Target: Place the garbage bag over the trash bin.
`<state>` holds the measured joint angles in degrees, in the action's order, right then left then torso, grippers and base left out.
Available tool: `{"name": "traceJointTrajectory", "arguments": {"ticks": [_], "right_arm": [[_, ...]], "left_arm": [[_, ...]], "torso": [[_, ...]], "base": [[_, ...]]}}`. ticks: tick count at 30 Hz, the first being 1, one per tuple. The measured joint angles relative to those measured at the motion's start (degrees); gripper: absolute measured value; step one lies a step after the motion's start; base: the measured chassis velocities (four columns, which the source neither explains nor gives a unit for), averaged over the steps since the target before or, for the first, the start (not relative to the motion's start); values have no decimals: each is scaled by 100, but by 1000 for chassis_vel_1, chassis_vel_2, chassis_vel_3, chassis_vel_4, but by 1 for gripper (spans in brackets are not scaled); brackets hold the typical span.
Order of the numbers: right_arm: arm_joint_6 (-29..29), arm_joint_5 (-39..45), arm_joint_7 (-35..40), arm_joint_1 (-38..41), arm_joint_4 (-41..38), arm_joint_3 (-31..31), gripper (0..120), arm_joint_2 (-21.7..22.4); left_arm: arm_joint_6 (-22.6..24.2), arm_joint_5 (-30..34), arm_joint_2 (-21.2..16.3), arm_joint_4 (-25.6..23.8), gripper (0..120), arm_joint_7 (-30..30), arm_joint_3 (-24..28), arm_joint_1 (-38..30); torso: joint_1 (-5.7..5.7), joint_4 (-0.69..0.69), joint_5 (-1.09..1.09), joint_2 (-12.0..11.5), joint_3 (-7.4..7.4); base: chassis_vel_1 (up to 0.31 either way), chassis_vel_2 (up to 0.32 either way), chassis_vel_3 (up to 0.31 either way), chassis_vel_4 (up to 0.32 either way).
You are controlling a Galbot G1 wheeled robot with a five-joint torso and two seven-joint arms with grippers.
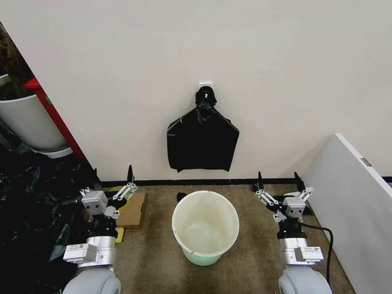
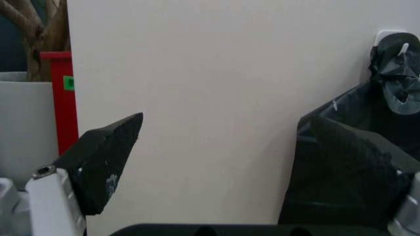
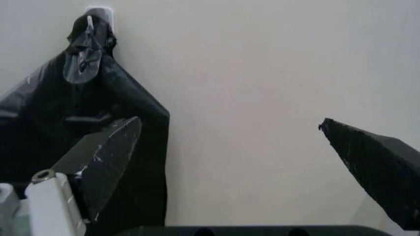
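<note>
The trash bin [image 1: 176,223], a round white bucket, stands empty on the carpet in the middle of the head view. The garbage bag is in view. On the wall behind the bin, it hangs as a flat black bundle [image 1: 203,141] with a knot from a white hook; the left wrist view [image 2: 357,105] and right wrist view [image 3: 66,108] also catch it. My left gripper [image 1: 113,177] [image 2: 226,118] is held up left of the bin, open and holding nothing. My right gripper [image 1: 278,177] [image 3: 228,122] is held up right of the bin, likewise open and holding nothing.
A heap of black plastic [image 1: 30,208] fills the floor at the left, below a larger white tub [image 1: 27,122] and a red frame [image 1: 55,116]. A cardboard piece [image 1: 131,211] lies beside the left arm. A white panel [image 1: 349,208] stands at the right, with a black cable [image 1: 324,236] near it.
</note>
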<state>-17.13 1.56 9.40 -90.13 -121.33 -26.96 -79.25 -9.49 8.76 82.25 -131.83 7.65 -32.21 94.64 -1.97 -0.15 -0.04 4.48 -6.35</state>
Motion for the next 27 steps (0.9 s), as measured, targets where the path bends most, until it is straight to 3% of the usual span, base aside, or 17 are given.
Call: {"name": "traceJointTrajectory", "arguments": {"ticks": [2, 5, 6, 10, 11, 13, 21, 24, 27], "right_arm": [[37, 190, -30, 71, 31, 38, 100, 54], [300, 1542, -360, 519, 265, 249, 100, 262], [300, 1542, -360, 519, 265, 249, 100, 262], [818, 3517, -574, 1076, 303, 614, 100, 338], [818, 3517, -574, 1076, 303, 614, 100, 338], [1144, 4489, -635, 1415, 201, 825, 100, 314], [1854, 5994, -368, 2346, 277, 1472, 100, 243], [2009, 6650, -365, 2954, 605, 1680, 100, 143], [2038, 6720, -327, 3414, 1051, 1829, 100, 68]], "left_arm": [[-4, -9, 0, -25, 100, 6, -10, 17], [-15, -42, -1, -90, 100, 34, -67, 61], [-15, -42, -1, -90, 100, 34, -67, 61], [-15, -3, -90, -102, 100, 186, -225, 63], [-15, -3, -90, -102, 100, 186, -225, 63], [0, 19, -125, -103, 100, 265, -247, 67], [31, -75, -83, -108, 100, 304, -219, 97], [69, -90, -56, -39, 100, 368, -225, 92], [81, -125, -31, 21, 100, 428, -222, 82]], "torso": [[0, 0, 0, 0, 0], [0, 2, 1, 0, 0], [0, 2, 1, 0, 0], [-1, 1, -1, 0, 0], [-1, 1, -1, 0, 0], [-1, 0, -2, 0, 0], [-1, 0, 0, 0, 0], [-1, 1, -1, 0, 0], [-1, 1, 0, -1, 0]], "base": [[0, 0, 0, 0], [0, 0, 0, 0], [0, 0, 0, 0], [0, 0, 0, 0], [0, 0, 0, 0], [0, 0, 0, 0], [0, 0, 0, 0], [0, 0, 0, 0], [0, 0, 0, 0]]}}
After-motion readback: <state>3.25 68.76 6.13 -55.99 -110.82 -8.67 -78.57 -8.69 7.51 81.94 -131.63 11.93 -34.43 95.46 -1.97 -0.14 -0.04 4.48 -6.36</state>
